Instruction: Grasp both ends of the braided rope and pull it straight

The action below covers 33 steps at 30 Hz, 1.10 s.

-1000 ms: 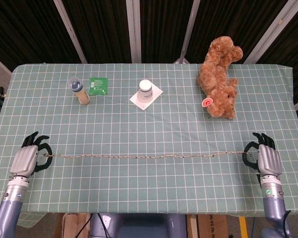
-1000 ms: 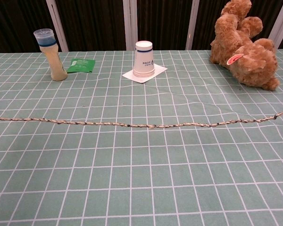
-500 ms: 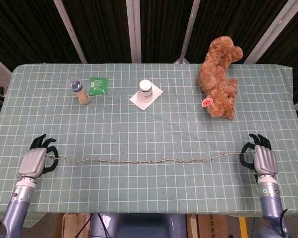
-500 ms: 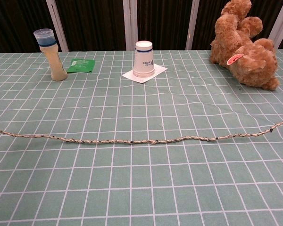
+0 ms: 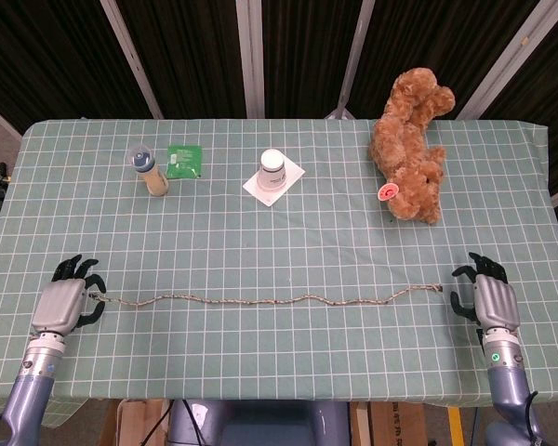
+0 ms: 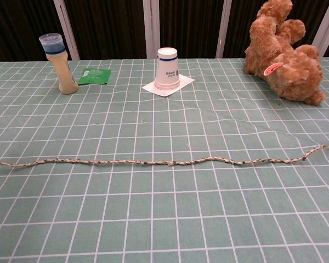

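One braided rope (image 5: 270, 301) lies in shallow waves across the near green checked tablecloth (image 5: 288, 214). My left hand (image 5: 65, 302) curls at its left end; can't tell if it grips. My right hand (image 5: 488, 299) is spread, just clear of the other end. Further back: capped bottle (image 5: 148, 170) of pale liquid, green packet (image 5: 183, 159), upturned paper cup (image 5: 273, 174) on a napkin, plush bear (image 5: 411, 158).

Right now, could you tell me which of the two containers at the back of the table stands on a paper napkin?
The white paper cup, upside down on a white napkin; the blue-capped bottle stands directly on the tablecloth.
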Tool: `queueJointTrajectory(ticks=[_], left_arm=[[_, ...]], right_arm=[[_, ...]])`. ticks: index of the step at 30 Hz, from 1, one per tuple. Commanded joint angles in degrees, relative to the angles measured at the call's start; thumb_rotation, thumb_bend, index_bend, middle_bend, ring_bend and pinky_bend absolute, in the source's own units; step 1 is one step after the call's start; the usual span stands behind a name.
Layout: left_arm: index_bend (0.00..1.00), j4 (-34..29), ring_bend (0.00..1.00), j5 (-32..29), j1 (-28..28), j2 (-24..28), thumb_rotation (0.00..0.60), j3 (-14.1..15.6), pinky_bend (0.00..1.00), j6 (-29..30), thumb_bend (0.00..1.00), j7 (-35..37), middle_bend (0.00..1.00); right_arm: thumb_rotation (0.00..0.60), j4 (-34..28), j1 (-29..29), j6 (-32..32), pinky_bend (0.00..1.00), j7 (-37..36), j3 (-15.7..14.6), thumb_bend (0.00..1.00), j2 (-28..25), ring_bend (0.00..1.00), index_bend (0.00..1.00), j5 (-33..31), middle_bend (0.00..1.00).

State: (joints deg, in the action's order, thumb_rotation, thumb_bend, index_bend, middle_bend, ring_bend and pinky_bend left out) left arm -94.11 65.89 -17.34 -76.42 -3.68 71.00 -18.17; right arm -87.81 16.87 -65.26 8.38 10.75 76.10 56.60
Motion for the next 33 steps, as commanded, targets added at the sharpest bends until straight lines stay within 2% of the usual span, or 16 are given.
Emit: queueJointTrajectory(ticks=[1,7,12,16,19,23,28,33], left_arm=[[0.36,-0.46,0.00,-0.67,-0.02,0.52,0.600,-0.13,0.00,-0.38,0.32,-0.28,0.04],[0.29,-1.44,0.00,-1.67,0.09,1.73,0.600,-0.45,0.00,-0.82,0.19,-0.11,0.00],[0.25,-2.97,0.00,-1.35,0.66,3.39,0.600,-0.99,0.00,-0.03,0.13,1.66,0.00],[0.19,-5.51,0.00,4.33,2.62,5.74,0.600,-1.33,0.00,4.22,0.13,7.95,0.00],[0.08,-5.86,0.00,9.72,3.84,7.61,0.600,0.05,0.00,6.97,0.13,9.55,0.00],[0.02,-4.94,0.00,15.34,6.29,9.56,0.600,2.30,0.00,10.73,0.13,12.84,0.00],[0.02,-3.82,0.00,19.95,9.69,12.09,0.600,4.68,0.00,15.26,0.12,17.76,0.00],[0.02,-3.03,0.00,22.08,11.89,13.32,0.600,5.45,0.00,18.60,0.12,20.98,0.00]], right_arm=[[0.600,-0.59,0.09,0.36,0.00,0.69,-0.13,0.48,-0.41,0.00,0.02,-0.61,0.00],[0.600,-1.83,0.09,0.49,0.00,2.01,-0.02,0.48,-1.21,0.00,0.00,-2.29,0.00],[0.600,-3.86,-0.39,-0.78,0.00,1.74,0.53,0.40,-2.62,0.00,0.00,-2.35,0.00],[0.600,-6.04,-2.05,-5.58,0.00,-0.89,0.23,0.39,-4.82,0.00,0.00,4.47,0.00],[0.600,-5.55,-3.90,-11.14,0.00,-2.25,-1.81,0.39,-5.75,0.00,0.00,13.11,0.00],[0.600,-4.02,-6.72,-17.26,0.00,-4.33,-4.74,0.39,-7.13,0.00,0.00,21.61,0.00],[0.600,-4.18,-9.62,-20.81,0.00,-6.41,-6.44,0.39,-9.48,0.00,0.00,24.56,0.00],[0.600,-4.79,-11.17,-22.59,0.00,-7.82,-6.80,0.39,-10.94,0.00,0.00,25.43,0.00]])
